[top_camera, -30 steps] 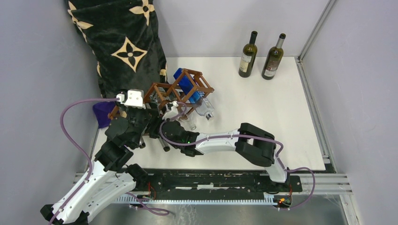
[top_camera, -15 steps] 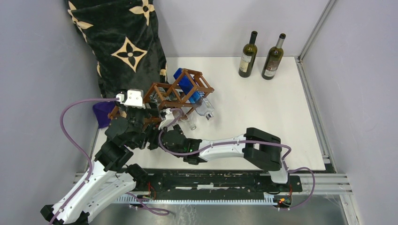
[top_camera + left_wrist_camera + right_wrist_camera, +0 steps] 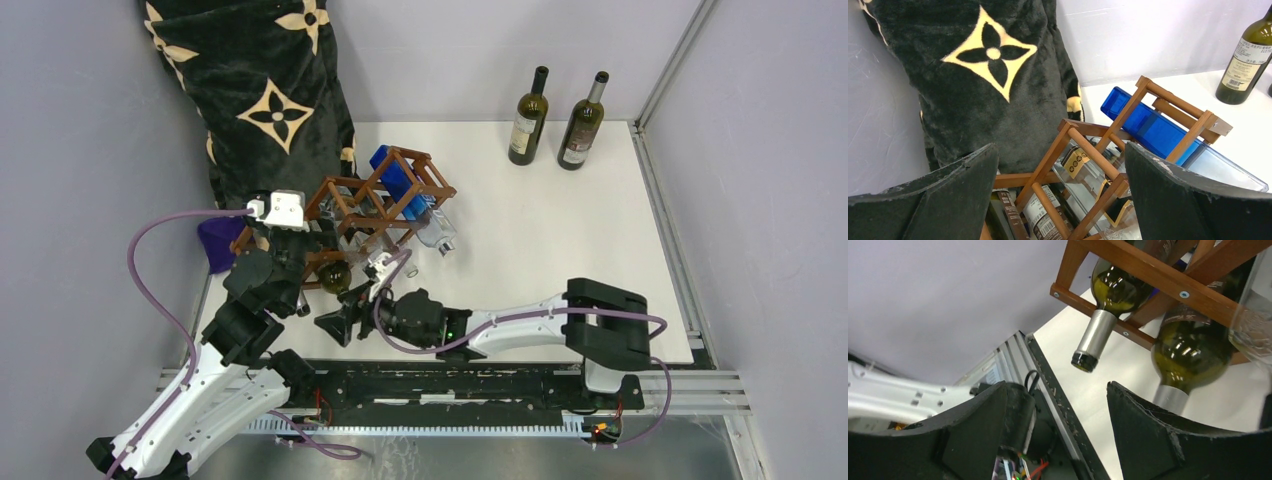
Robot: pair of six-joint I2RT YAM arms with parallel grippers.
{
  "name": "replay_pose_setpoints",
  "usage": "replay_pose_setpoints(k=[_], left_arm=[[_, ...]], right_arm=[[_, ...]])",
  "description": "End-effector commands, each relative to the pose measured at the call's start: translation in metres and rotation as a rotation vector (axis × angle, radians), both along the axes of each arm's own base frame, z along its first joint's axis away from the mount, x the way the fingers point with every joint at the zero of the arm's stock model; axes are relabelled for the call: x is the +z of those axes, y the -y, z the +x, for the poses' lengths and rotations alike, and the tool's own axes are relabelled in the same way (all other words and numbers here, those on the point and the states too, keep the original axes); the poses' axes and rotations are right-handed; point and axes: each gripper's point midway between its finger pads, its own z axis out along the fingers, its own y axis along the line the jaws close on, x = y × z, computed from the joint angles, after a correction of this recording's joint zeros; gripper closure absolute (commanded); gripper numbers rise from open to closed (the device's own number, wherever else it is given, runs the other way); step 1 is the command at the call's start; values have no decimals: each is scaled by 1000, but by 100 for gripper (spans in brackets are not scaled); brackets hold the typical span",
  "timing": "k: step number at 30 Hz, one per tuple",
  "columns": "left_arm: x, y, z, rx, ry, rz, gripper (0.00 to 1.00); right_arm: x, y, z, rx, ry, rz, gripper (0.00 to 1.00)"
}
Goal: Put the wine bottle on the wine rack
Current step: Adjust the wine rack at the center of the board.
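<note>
Item: wine bottle (image 3: 335,276), now lodged in wine rack (image 3: 380,195), near-left corner of tabletop. My right gripper (image 3: 330,325) has backed off, jaws apart, empty. Left gripper (image 3: 1060,150) wide apart, idle. Placement looks done.

White arms (image 3: 510,325) with black joints (image 3: 600,335). A purple cable (image 3: 135,258) loops back from the left pincer (image 3: 1060,146) and the right pincer (image 3: 1057,385). Thick black fingers (image 3: 943,200).

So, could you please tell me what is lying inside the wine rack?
The wine rack holds two green wine bottles, necks poking out, a blue box-shaped item in an upper cell, and a clear glass bottle. The lower cells are partly covered, so the count is unclear.
</note>
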Motion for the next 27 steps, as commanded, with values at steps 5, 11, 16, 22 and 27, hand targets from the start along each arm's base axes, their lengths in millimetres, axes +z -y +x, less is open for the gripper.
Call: replay_pose_setpoints(k=[5, 11, 16, 22, 27], left_arm=[[23, 9, -6, -63, 10, -133, 0], [24, 16, -28, -148, -104, -235, 0], [13, 24, -47, -218, -196, -349, 0], [-13, 31, -61, -231, -339, -445, 0], [-37, 31, -70, -188, -444, -531, 0]], right_arm=[[66, 54, -20, 28, 325, 84, 22], [51, 100, -31, 58, 436, -1, 22], [38, 153, -20, -39, 506, -83, 22], [41, 197, -6, -132, 578, -154, 21], [31, 221, 3, -192, 600, -198, 18]])
